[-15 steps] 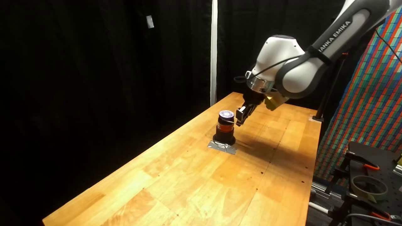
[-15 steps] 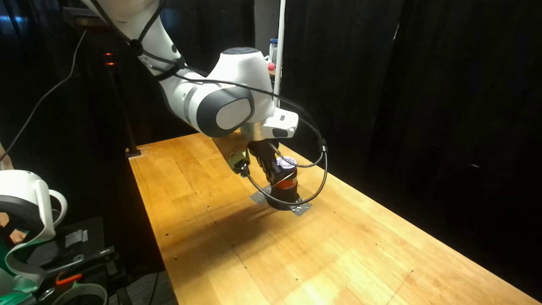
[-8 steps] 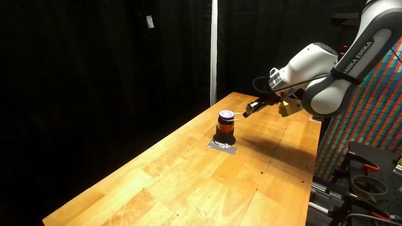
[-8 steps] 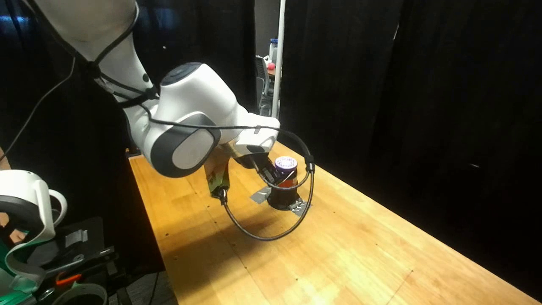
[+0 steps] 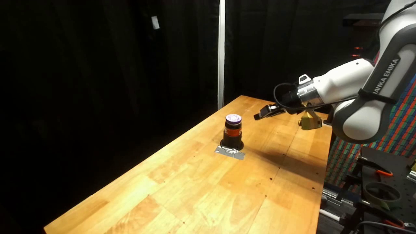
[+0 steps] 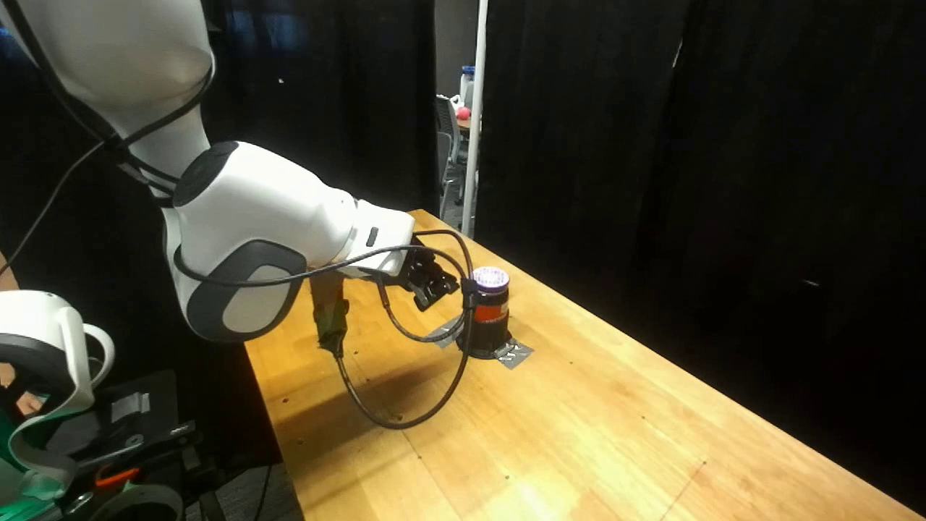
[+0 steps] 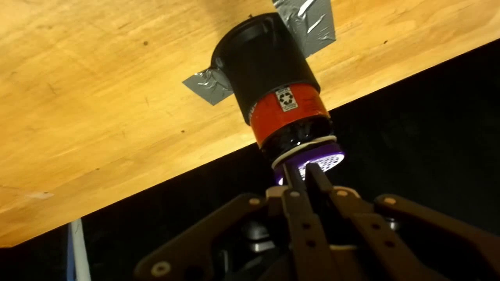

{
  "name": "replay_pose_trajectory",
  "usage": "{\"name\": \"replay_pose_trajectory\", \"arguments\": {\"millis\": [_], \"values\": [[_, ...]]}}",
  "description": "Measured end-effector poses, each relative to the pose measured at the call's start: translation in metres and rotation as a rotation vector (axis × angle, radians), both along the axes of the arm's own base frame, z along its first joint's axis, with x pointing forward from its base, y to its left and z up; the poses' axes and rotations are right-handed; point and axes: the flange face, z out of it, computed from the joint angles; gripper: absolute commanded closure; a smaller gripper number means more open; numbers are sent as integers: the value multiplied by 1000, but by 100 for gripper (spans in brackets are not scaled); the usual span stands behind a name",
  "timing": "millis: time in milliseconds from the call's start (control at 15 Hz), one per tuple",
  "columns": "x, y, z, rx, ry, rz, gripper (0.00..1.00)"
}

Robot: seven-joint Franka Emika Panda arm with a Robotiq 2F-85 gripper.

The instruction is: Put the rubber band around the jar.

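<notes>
The jar (image 5: 233, 132) stands upright in a black base on the table; it has a purple lid, a dark neck and a red-orange middle. It also shows in an exterior view (image 6: 492, 312) and the wrist view (image 7: 289, 111). The pale rubber band (image 7: 302, 146) lies around the dark neck, just under the lid; its far side is hidden. My gripper (image 5: 257, 116) is apart from the jar, tilted, to its right in that exterior view. It also shows in an exterior view (image 6: 438, 295). In the wrist view the fingers (image 7: 299, 166) are slightly apart with nothing between them.
Grey tape (image 7: 312, 27) fixes the black base (image 7: 269, 58) to the wooden table (image 5: 195, 182). A cable loop (image 6: 405, 427) hangs from my arm and crosses in front of the jar in that view. A dark cart (image 5: 386, 162) stands beyond the table's edge.
My gripper has drawn back from the jar and tilted. The band, stretched between the fingers and the jar half a second ago, has left the fingers and sits around the neck.
</notes>
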Motion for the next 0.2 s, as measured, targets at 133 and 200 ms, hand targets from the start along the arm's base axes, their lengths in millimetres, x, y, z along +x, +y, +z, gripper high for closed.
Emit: {"name": "replay_pose_trajectory", "arguments": {"millis": [133,200], "values": [[-5,3,-4,23,22,30,67],[-6,3,-5,30,30,39,58]]}}
